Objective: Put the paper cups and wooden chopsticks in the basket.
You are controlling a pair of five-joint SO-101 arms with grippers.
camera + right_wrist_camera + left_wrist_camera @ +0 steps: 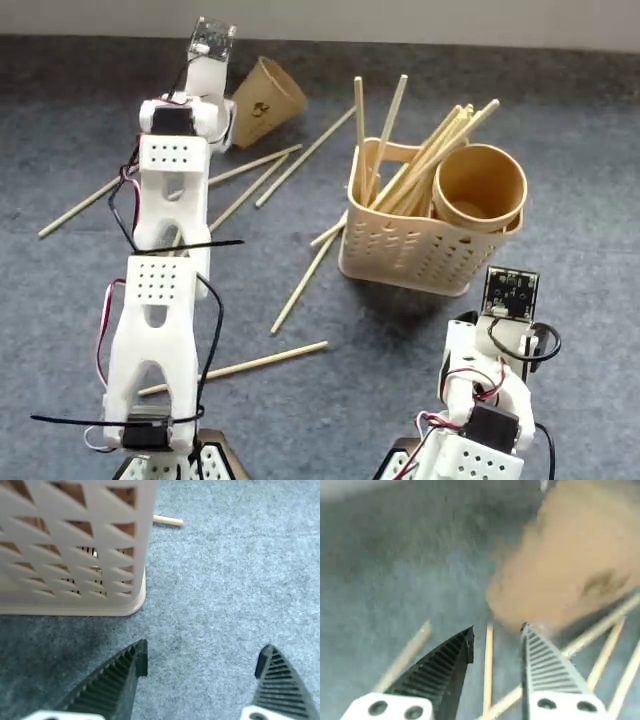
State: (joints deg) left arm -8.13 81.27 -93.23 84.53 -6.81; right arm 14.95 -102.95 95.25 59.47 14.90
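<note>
One paper cup (480, 185) sits in the basket (400, 250) with a bunch of chopsticks (440, 140). The tipped cup (265, 100) lies left of the basket among loose chopsticks (235, 368), your left pincer (497, 629) parted right at it. Your right pincer (205, 650) gapes wide beside the basket.

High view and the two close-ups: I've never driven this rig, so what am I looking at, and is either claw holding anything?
These are two white robot arms, each ending in a two-finger gripper. The high view looks down over the table; each wrist view comes from a camera on one arm, looking past its fingers. The left gripper is open, just in front of a paper cup lying on its side, with loose chopsticks around on the grey mat. The right gripper is open over bare mat beside the basket, which already contains another cup and several chopsticks. Nothing is held.
</note>
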